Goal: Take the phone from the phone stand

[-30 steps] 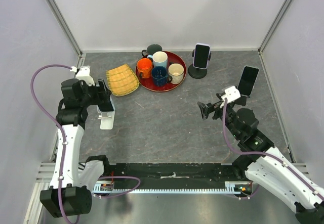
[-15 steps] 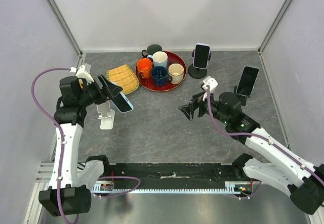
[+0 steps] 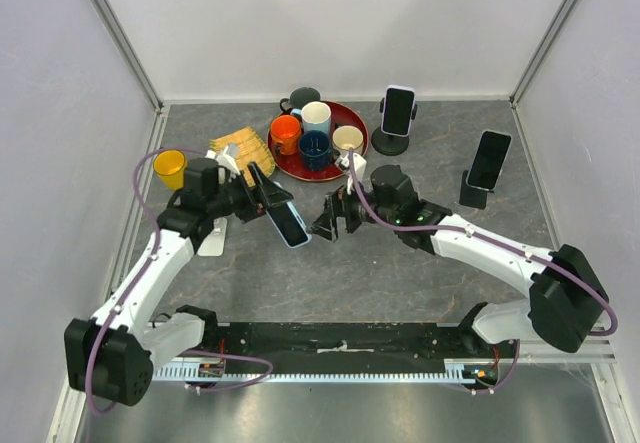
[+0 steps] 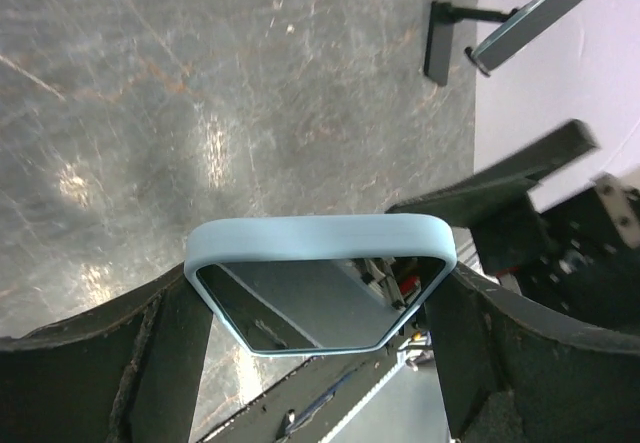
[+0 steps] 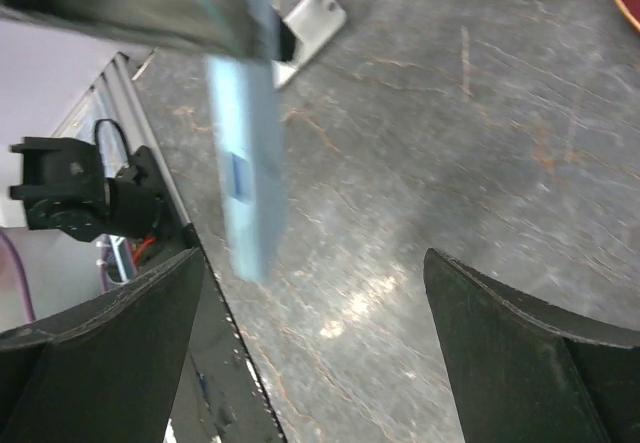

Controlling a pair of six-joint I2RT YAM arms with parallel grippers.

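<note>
A phone [image 3: 289, 222] in a light-blue case hangs tilted above the table, off its white phone stand [image 3: 211, 240], which sits empty behind the left arm. My left gripper [image 3: 264, 196] is shut on the phone's two long edges; in the left wrist view the phone [image 4: 320, 263] fills the gap between the jaws of that gripper [image 4: 318, 308]. My right gripper [image 3: 331, 225] stands open just right of the phone, not touching it. In the right wrist view the phone [image 5: 245, 163] shows edge-on at the upper left, ahead of the open gripper [image 5: 320, 333], with the stand [image 5: 312, 21] beyond.
A red tray [image 3: 356, 123] with several mugs sits at the back. A woven mat [image 3: 242, 155] and a yellow cup [image 3: 169, 168] lie at the left. Two other phones rest on stands: a round one [image 3: 397, 113] and a black one [image 3: 488, 163] at the right.
My left gripper has carried the phone off the white stand and rightward toward the table's middle. My right arm has swung left toward it, jaws open throughout.
</note>
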